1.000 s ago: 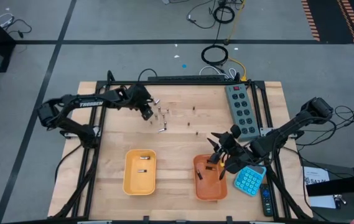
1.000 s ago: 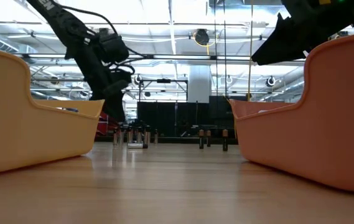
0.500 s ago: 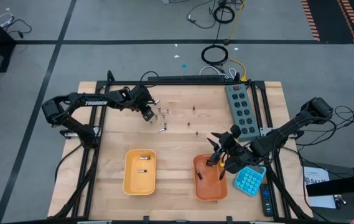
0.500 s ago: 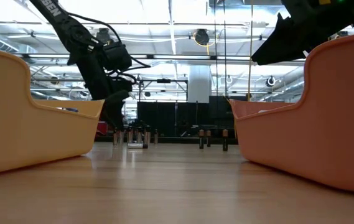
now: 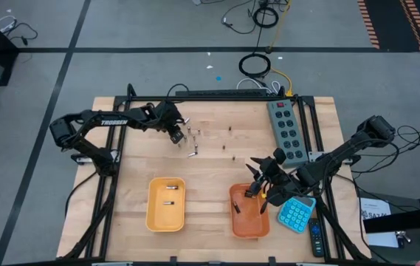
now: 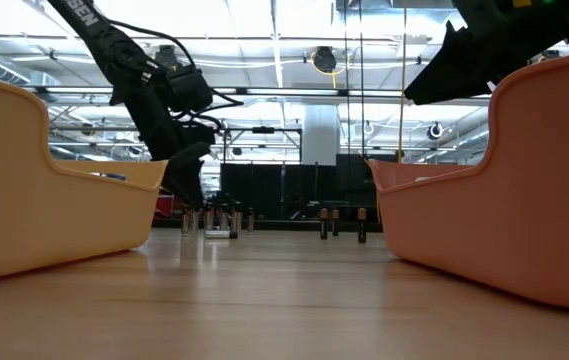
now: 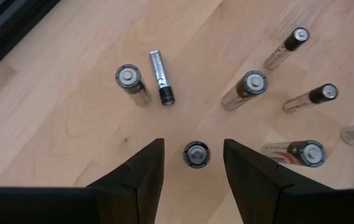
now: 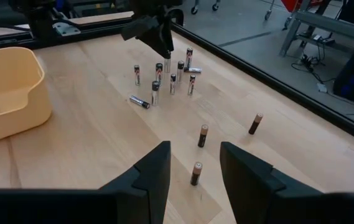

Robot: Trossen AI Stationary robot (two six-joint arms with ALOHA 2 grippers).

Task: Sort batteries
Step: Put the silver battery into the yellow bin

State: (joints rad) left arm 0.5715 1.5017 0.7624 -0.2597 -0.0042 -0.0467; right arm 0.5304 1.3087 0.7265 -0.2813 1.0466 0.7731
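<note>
Several silvery batteries [image 5: 192, 137] stand upright on their ends at the table's far left, and two lie flat [image 7: 162, 77]. My left gripper [image 5: 174, 134] is open and slants down over this cluster. Its fingers stand on either side of one upright battery [image 7: 196, 154] without touching it. A few smaller dark batteries [image 8: 203, 135] stand on the wood farther right. My right gripper [image 5: 258, 189] hangs open above the orange tray [image 5: 249, 222] with nothing between its fingers. The yellow tray [image 5: 154, 214] holds two batteries [image 5: 169, 196].
A grey power strip [image 5: 286, 129] lies at the far right. A blue calculator [image 5: 296, 214] sits right of the orange tray. Bare wood lies between the battery cluster and the two trays at the near side.
My left gripper has sunk a little toward the standing batteries and is moving slowly, its fingers still open. The batteries and the right arm have not moved.
</note>
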